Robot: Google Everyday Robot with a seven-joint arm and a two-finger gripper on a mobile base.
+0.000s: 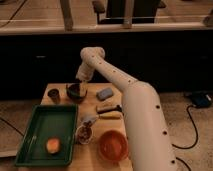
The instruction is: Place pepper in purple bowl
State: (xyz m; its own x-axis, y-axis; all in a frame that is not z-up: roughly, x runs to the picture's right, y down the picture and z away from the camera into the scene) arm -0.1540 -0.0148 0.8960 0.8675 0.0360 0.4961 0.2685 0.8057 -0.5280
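The dark purple bowl (76,93) stands at the back left of the wooden table (116,100). My gripper (80,83) hangs just above the bowl's rim, at the end of the white arm (117,77) that reaches in from the lower right. The gripper and the bowl's dark inside hide whatever is between them, and I cannot make out a pepper there. An orange rounded object (52,145) lies in the green tray (35,125); I cannot tell what it is.
A small dark cup (54,95) stands left of the bowl. A grey-blue sponge (105,93) lies to its right. A dark and yellow bar (109,111), a white cup with brown contents (85,132) and an orange bowl (113,145) are nearer the front.
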